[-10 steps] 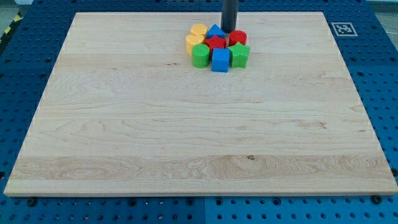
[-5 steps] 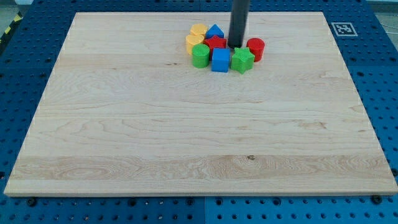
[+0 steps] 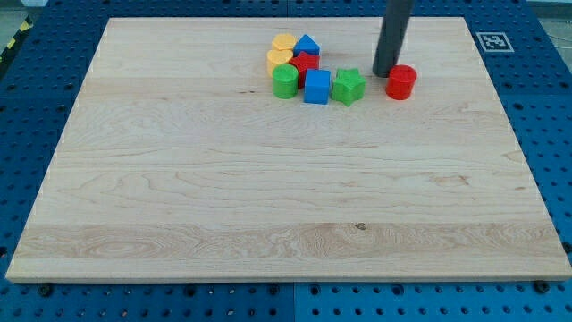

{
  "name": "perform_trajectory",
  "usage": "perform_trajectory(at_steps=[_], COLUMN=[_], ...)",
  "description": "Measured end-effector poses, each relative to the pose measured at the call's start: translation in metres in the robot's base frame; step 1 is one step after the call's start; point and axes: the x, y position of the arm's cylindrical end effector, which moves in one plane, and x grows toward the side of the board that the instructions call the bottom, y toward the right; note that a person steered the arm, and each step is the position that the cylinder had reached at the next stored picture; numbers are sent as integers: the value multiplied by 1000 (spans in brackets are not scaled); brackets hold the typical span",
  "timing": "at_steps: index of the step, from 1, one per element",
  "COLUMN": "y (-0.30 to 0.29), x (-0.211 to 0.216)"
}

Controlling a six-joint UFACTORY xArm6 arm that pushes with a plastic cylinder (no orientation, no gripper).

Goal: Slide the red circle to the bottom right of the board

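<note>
The red circle (image 3: 401,81) stood upright on its flat base, round face up — as a short cylinder it had no long axis along the board & pointed no particular way. It sat near the view's top of the wooden board (image 3: 179,197), right of centre, well apart from the board's bottom-right corner.

My tip (image 3: 385,73) was just at the red circle's upper-left side, touching or nearly so; the contact itself couldn't be made out. The rod rose straight & was cut off by the view's top edge. No jaws on this rig — only a plain rod, w/ nothing held.

Left of the red circle, w/ a clear gap between, was the green star (image 3: 349,86). Further left of the red circle came the blue cube (image 3: 317,87), just beside the star. Behind the cube was a second red block (image 3: 307,63), partly hidden so its shape was hard to tell. The green cylinder (image 3: 285,80), the blue triangle (image 3: 307,44) & two yellow blocks (image 3: 282,52) were packed close, farthest left of the red circle; the yellow shapes overlapped & couldn't be told apart clearly.

Up & right of the red circle, a black-and-white marker tag (image 3: 491,41) sat just outside the board's corner.
</note>
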Motion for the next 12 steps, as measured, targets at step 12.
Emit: perform_trajectory(at_steps=[12], y=[3], x=[89])
